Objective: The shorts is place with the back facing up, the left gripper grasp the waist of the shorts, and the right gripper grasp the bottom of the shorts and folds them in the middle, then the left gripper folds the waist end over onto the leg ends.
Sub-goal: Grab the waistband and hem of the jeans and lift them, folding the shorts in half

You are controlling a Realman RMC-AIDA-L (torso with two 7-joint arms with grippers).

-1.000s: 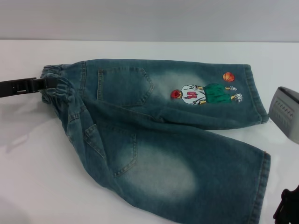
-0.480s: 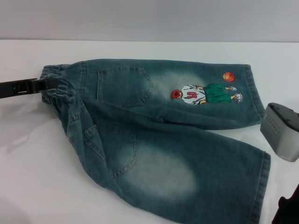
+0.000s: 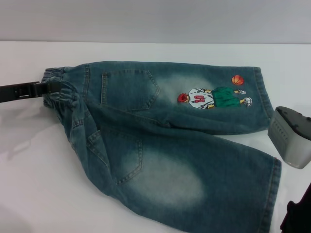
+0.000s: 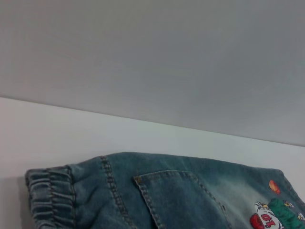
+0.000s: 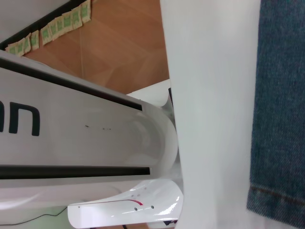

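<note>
Shorts (image 3: 170,141) laid flat, back up, on table (image 3: 29,194); left gripper (image 3: 48,88) clamped on waist (image 3: 60,92); right gripper (image 3: 290,137) beside hems (image 3: 270,199), fingers unseen; both hem layers should be pinched squarely.

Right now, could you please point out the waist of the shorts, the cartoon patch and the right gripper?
waist of the shorts (image 3: 60,90), head view, on the ruffled elastic band.
cartoon patch (image 3: 206,97), head view, on the player's white jersey.
right gripper (image 3: 290,138), head view, on its grey ribbed housing.
</note>
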